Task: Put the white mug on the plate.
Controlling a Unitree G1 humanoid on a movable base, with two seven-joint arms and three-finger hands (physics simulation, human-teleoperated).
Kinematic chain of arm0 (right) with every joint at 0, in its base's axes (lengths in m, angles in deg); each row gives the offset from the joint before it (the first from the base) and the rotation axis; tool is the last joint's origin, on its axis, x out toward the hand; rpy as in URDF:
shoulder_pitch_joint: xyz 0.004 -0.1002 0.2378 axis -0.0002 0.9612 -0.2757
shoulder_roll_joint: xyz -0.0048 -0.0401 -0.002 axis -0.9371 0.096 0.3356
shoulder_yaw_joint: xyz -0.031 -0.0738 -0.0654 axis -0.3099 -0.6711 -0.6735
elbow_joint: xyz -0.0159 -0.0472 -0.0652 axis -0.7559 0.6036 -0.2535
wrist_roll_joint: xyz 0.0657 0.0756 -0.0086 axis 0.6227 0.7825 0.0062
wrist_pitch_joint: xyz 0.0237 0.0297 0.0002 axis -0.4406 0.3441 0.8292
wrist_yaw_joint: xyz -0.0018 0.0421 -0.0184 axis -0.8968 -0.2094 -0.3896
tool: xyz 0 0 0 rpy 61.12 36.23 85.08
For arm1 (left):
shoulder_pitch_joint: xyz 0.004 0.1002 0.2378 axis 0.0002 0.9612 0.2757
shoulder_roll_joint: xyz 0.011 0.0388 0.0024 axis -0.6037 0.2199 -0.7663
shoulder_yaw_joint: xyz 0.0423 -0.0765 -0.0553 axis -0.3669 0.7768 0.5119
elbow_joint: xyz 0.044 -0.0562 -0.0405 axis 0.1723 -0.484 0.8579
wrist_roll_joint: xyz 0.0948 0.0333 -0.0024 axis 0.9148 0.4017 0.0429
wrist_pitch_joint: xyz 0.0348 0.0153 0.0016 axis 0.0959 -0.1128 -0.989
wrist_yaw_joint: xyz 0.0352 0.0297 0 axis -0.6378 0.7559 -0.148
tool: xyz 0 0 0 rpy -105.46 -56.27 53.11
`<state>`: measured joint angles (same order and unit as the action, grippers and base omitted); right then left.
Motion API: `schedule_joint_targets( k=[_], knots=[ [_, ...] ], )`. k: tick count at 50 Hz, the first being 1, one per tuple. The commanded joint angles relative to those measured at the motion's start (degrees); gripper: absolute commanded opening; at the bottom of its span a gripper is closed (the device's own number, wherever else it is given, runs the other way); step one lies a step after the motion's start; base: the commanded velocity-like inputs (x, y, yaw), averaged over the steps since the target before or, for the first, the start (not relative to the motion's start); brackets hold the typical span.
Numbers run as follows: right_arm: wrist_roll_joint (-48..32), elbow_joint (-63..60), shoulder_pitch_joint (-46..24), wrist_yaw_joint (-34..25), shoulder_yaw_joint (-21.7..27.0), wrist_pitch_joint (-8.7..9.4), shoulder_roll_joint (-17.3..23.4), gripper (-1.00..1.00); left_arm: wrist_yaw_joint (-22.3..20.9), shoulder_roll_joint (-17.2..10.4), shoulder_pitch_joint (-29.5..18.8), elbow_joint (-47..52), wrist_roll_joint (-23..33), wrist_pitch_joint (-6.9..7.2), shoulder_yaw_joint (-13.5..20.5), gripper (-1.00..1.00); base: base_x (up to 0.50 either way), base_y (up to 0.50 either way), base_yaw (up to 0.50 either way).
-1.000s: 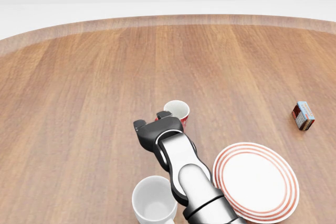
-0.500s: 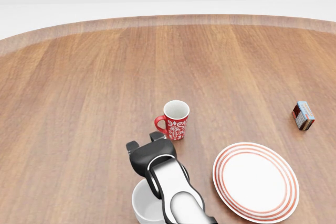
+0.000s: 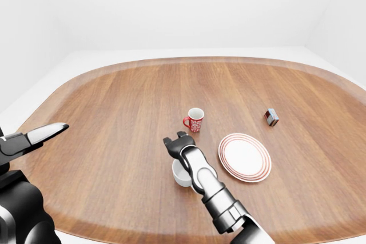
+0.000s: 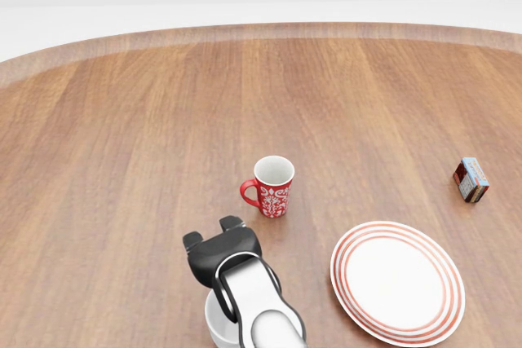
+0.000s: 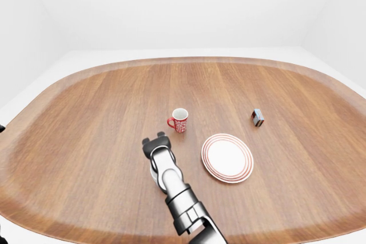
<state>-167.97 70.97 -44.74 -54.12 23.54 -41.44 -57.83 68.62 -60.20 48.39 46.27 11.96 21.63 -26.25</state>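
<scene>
Right robot hand (image 4: 214, 244) over white mug (image 3: 180, 176), fingers apart, nothing gripped; lower around the rim, close squarely, then lift toward plate (image 4: 397, 279)

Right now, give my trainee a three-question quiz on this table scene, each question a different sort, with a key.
1. True or false: the white mug already stands on the plate.
2. Multiple choice: in the head view, where is the red patterned mug relative to the plate? A) above and to its left B) on it C) below and to its right
3. Fill in: the right hand hangs over the ____ mug.

Key
1. False: the white mug sits on the wooden table, to the left of the plate and apart from it.
2. A
3. white; the arm covers most of it, and whether the fingers are closed cannot be told.
</scene>
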Motion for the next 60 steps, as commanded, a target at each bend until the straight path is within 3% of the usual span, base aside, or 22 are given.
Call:
schedule_joint_targets(
  k=[1,13,20,44,45,47,60],
  knots=[
    [0.6,5.1,-2.3,0.0,1.0,0.0,0.2,1.0,-0.1,0.1,0.1,0.0,0.1,0.0,-0.1,1.0,0.0,0.0,0.0],
    [1.7,12.3,-4.1,0.0,1.4,0.0,0.6,1.0,0.0,0.1,-0.1,-0.1,0.1,0.0,-0.3,1.0,0.0,0.0,0.0],
    [4.5,23.8,-11.0,0.0,3.6,0.0,-0.3,1.0,0.1,0.0,-0.3,-0.1,-0.5,0.0,-0.2,1.0,0.0,0.0,0.0],
    [6.6,27.6,-12.5,0.0,3.1,0.0,0.1,1.0,0.3,0.1,0.0,0.2,-0.4,0.0,-0.3,1.0,0.0,0.0,0.0],
    [6.8,27.7,-12.7,0.0,3.2,0.0,0.1,0.87,0.3,0.1,0.0,0.2,-0.4,0.0,-0.3,1.0,0.0,0.0,0.0],
    [7.0,28.2,-13.0,0.0,3.2,0.0,0.1,-1.0,0.2,0.3,0.1,0.2,-0.1,0.0,-0.5,1.0,0.0,0.0,0.0],
    [4.6,25.1,-10.5,0.0,2.2,0.0,0.0,-1.0,-0.5,1.0,0.6,-0.3,0.9,0.0,-1.0,1.0,0.0,0.0,0.0]
  ],
)
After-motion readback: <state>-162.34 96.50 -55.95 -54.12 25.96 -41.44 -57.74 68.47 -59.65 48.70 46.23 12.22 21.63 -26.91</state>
